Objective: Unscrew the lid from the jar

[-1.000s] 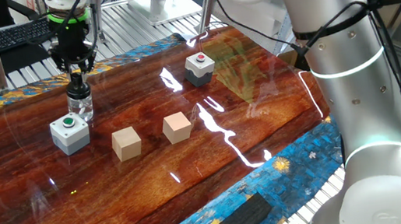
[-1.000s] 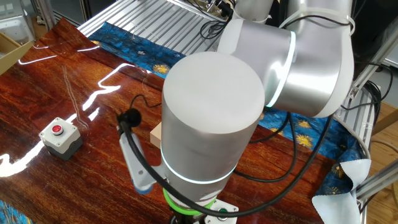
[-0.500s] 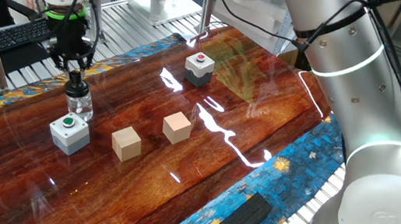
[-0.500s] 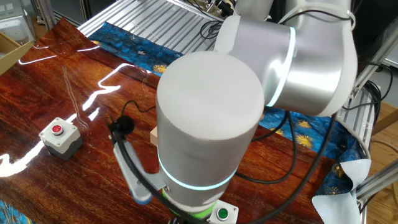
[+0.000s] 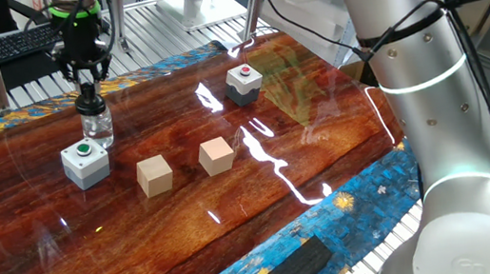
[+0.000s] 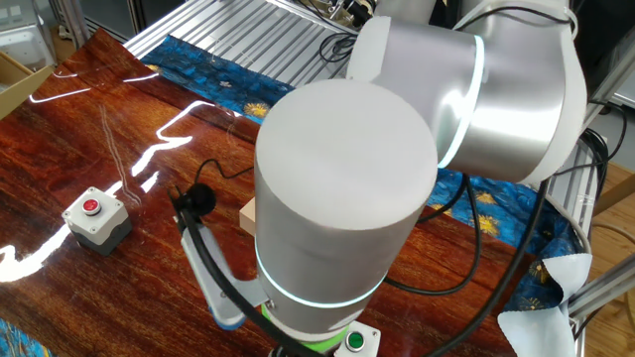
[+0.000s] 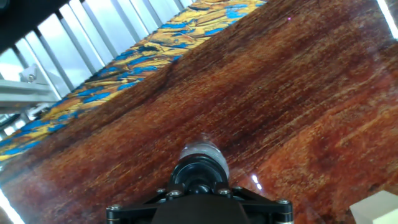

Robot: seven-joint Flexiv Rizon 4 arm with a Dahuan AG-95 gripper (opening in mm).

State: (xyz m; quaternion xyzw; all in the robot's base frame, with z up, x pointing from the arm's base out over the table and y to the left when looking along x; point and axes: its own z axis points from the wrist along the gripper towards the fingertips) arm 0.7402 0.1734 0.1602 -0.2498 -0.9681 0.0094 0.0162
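The small clear glass jar (image 5: 98, 129) stands at the back left of the wooden table, just behind a grey box with a green button. My gripper (image 5: 88, 90) hangs straight above it, shut on the small black lid (image 5: 89, 103), which sits right over the jar's mouth. I cannot tell whether lid and jar still touch. In the hand view the black lid (image 7: 198, 177) sits between my jaws (image 7: 198, 190), with the jar's glass (image 7: 202, 152) showing just beyond it. In the other fixed view the arm hides the gripper, lid and jar.
The grey box with a green button (image 5: 84, 162) is in front of the jar. Two wooden cubes (image 5: 154, 176) (image 5: 217, 154) lie to its right. A grey box with a red button (image 5: 243, 82) sits at the back, also in the other fixed view (image 6: 96, 213). A black bar (image 5: 288, 270) lies at the front edge.
My gripper has risen a little and shifted slightly left, and the black lid has gone up with it. The jar has stayed in place.
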